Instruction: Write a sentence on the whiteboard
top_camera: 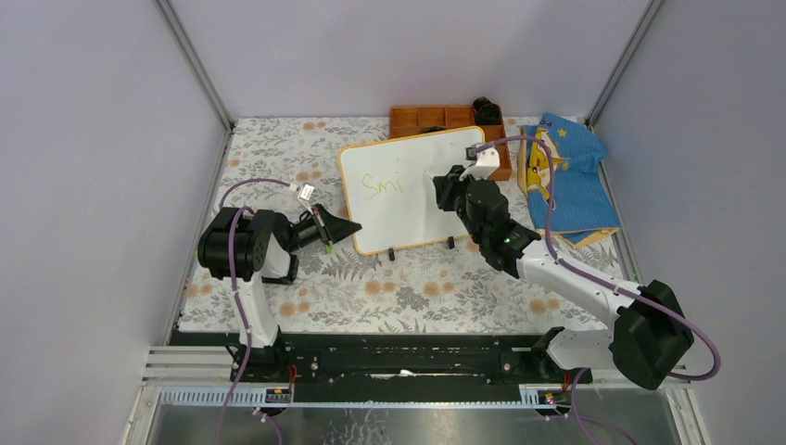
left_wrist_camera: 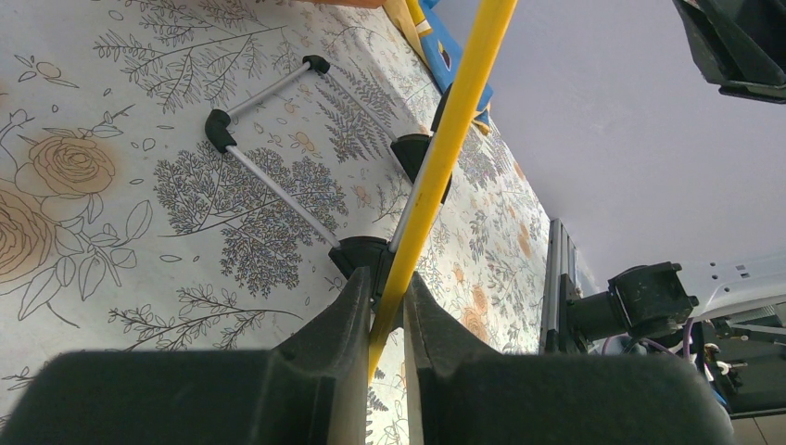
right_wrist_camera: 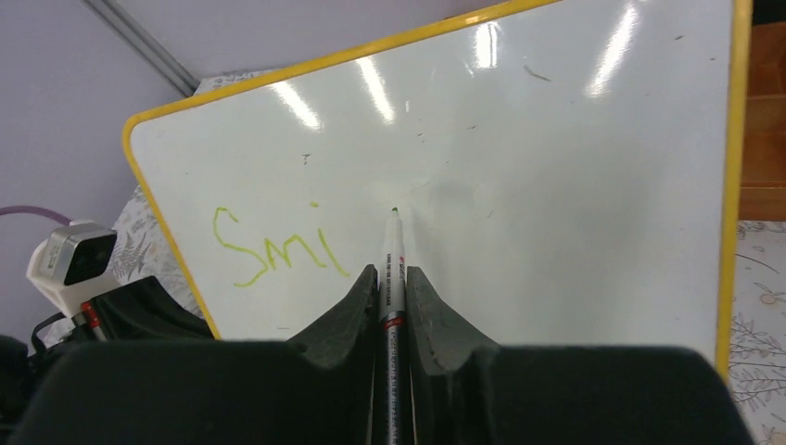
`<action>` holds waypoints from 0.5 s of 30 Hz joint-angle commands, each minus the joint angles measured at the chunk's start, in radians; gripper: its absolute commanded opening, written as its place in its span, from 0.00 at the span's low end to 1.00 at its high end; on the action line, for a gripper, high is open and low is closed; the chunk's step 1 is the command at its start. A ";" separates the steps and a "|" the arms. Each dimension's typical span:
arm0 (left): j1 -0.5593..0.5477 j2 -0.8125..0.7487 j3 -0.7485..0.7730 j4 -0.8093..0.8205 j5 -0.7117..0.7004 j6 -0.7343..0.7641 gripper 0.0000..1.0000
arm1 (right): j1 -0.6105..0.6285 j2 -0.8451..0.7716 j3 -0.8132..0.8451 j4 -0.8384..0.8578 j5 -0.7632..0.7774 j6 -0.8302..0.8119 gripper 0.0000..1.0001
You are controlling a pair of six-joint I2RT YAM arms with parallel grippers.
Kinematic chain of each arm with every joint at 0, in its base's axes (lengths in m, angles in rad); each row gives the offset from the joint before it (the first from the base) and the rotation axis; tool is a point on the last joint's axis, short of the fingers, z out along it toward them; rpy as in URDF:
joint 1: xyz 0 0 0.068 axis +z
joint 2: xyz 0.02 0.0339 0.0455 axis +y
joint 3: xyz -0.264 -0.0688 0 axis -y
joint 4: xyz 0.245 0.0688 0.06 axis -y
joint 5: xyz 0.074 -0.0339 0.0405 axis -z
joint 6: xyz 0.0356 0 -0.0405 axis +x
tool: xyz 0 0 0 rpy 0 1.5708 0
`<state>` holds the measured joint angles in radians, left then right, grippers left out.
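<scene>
Right gripper [right_wrist_camera: 391,274] nearest the lens, jaws clamped on a marker [right_wrist_camera: 394,243]. Marker's long axis runs away from the camera, tip pointing at the whiteboard [right_wrist_camera: 556,167]; touching or a hair off, can't tell. Sentence [right_wrist_camera: 271,250] reads only "Smi", yellow-green, just left of the tip. Whiteboard stands propped mid-table [top_camera: 371,287] toward the far edge, long axis left-right. Left gripper [left_wrist_camera: 385,287] pinched on its yellow frame at the near-left corner. Only the left wrist view shows the wire stand [left_wrist_camera: 278,190] behind it. Top view alone clearly shows the orange tray [top_camera: 436,119] and blue cloth [top_camera: 565,176] by the far-right corner.
</scene>
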<state>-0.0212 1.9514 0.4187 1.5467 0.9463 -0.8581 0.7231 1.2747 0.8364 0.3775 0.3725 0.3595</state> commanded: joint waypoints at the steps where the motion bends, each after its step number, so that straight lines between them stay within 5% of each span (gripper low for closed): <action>1: -0.005 0.021 -0.001 -0.027 -0.055 0.033 0.00 | -0.022 -0.010 0.038 0.030 -0.023 0.004 0.00; 15: -0.005 0.021 -0.001 -0.027 -0.055 0.031 0.00 | -0.014 0.099 0.141 0.052 -0.103 -0.026 0.00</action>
<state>-0.0219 1.9514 0.4187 1.5467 0.9463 -0.8574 0.7013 1.3548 0.9092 0.3786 0.2939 0.3519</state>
